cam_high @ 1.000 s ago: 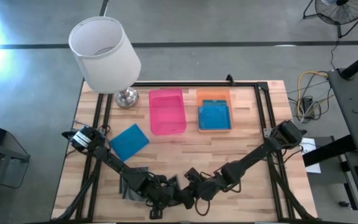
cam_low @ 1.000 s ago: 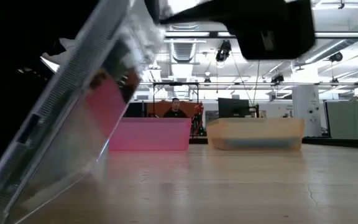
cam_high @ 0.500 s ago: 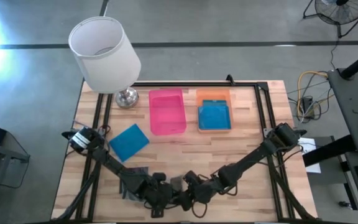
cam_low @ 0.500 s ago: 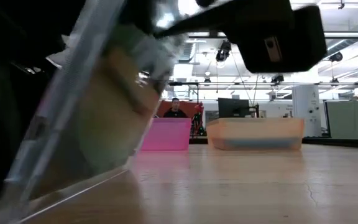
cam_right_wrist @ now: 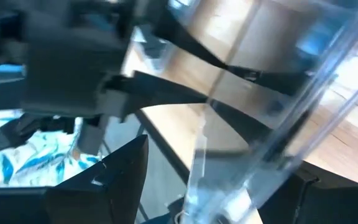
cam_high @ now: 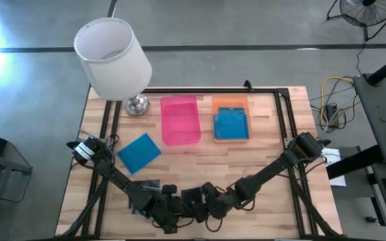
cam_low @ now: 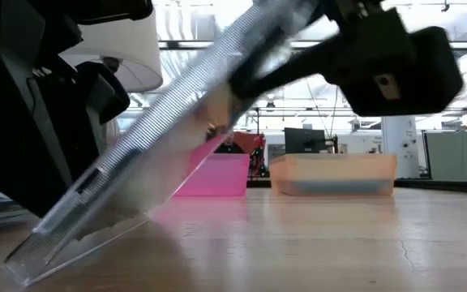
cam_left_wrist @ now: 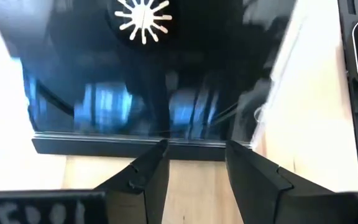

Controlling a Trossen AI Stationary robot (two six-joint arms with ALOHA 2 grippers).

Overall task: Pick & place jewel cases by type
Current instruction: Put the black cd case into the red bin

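Observation:
A clear jewel case stands tilted at the table's near edge, and my right gripper is closing on it. My left gripper is open right beside it, on the left. In the left wrist view its fingertips stand at the edge of a dark case showing a disc hub. More dark cases lie at the near left. One blue case lies flat on the table at the left. Another blue case lies in the orange tray. My right gripper has the clear case's raised upper end between its two fingers, not yet pinched. The fingers come from the table's right, slanting down. The case leans steeply, with its lower edge on the table. My left gripper: I cannot tell whether its fingertips touch the dark case's edge.
A pink tray stands at the far middle, next to the orange tray. A lamp with a white shade stands at the far left corner. Bare wood lies between the trays and the grippers. In the low view a person shows far behind the table.
The clear case has tipped to a flatter lean. Its upper end has swung toward the table's right, while its lower edge stays on the table. In the high view my right gripper has hardly moved.

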